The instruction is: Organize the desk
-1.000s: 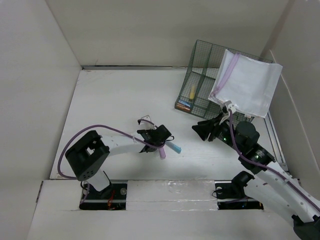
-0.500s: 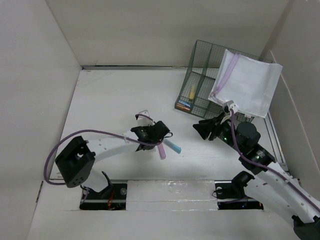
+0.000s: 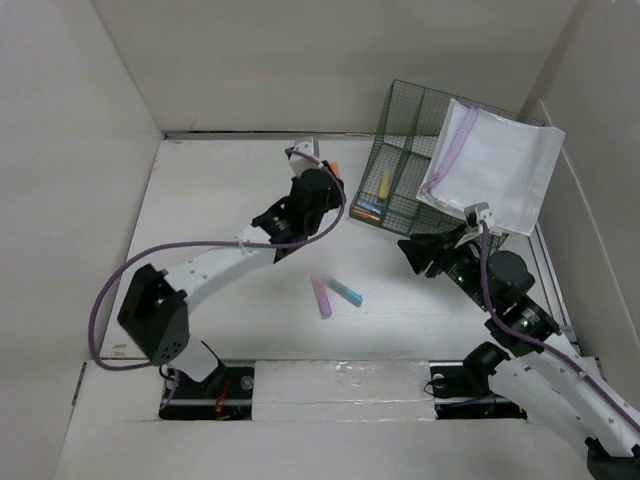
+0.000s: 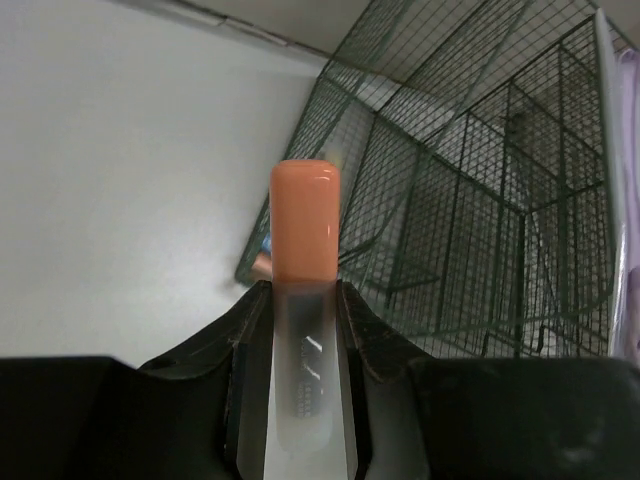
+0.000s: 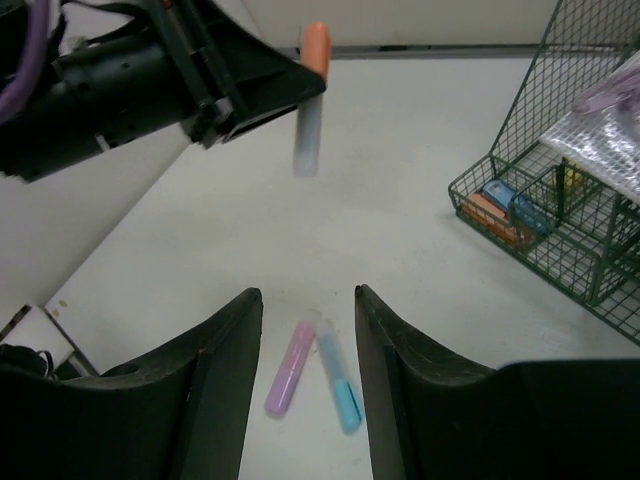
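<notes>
The desk (image 3: pixel 215 215) is a flat white top walled by white panels. Its far edge runs 9 to 3 o'clock along the back panel (image 3: pixel 330 60). From this angle I cannot tell which of its sides is the longer.

The left gripper (image 3: pixel 325 176) is held above the desk at about 12 o'clock of its middle. Its fingers (image 4: pixel 352 335) are closed narrowly on the pale barrel of an orange-capped marker (image 4: pixel 304 290). From above, the marker's cap points toward 12 o'clock, left of the green wire organizer (image 3: pixel 398 160). In the right wrist view the marker hangs clear of the surface, nearly upright with the cap on top.

The organizer stands in the corner at 1 o'clock, and a clear zip pouch (image 3: pixel 495 165) lies across its right side.

The right gripper (image 5: pixel 308 295) hovers at 3 o'clock, its fingers apart and holding nothing.

A pink highlighter (image 3: pixel 322 297) and a blue highlighter (image 3: pixel 346 294) lie on the desk just beside each other, toward 6 o'clock. The pink one's long axis runs roughly 12 to 6, the blue one's 10 to 4.
</notes>
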You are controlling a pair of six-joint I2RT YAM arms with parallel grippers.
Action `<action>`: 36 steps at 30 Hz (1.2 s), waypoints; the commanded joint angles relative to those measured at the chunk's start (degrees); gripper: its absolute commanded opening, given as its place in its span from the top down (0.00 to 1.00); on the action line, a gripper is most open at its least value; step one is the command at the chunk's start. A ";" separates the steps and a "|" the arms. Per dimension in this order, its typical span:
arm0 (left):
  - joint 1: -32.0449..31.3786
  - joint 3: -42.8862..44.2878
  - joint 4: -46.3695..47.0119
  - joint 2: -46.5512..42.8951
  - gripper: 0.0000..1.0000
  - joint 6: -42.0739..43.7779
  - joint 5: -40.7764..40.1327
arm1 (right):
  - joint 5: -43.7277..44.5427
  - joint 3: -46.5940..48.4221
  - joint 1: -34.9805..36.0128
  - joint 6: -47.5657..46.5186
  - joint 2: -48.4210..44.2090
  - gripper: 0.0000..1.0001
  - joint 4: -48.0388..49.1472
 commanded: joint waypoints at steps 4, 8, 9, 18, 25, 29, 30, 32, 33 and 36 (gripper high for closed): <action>5.50 19.12 16.12 16.07 1.00 15.47 16.63 | 5.01 0.46 -0.35 1.13 -3.40 0.53 -0.55; 6.03 33.88 14.37 30.37 1.00 19.86 21.82 | 4.49 1.07 -0.35 0.87 -2.26 0.53 -1.87; 6.03 36.61 13.06 32.51 1.00 20.39 22.62 | 4.31 1.07 -0.35 0.87 -2.09 0.53 -1.96; 6.56 63.43 8.04 50.80 0.99 22.94 26.76 | 3.26 0.72 -0.35 0.44 -1.91 0.52 -2.40; 6.56 68.45 8.82 56.17 0.89 23.73 23.86 | 2.91 0.81 -0.35 0.43 -1.65 0.53 -2.14; 6.56 68.36 9.44 56.79 0.83 23.65 23.25 | 1.94 1.25 -0.35 0.52 -1.29 0.52 -1.43; 6.56 67.93 10.05 56.88 0.81 23.56 23.24 | 1.76 1.51 -0.35 0.61 -1.29 0.52 -1.43; 6.56 67.58 10.76 56.79 0.70 23.38 23.59 | 1.76 1.78 -0.35 0.78 -1.20 0.52 -1.17; 6.56 67.57 10.93 56.79 0.67 23.47 23.68 | 1.76 2.13 -0.35 0.87 -1.20 0.52 -1.17; 6.56 67.14 10.67 56.26 0.51 23.47 24.82 | 1.76 2.65 -0.35 0.78 -1.20 0.51 -1.26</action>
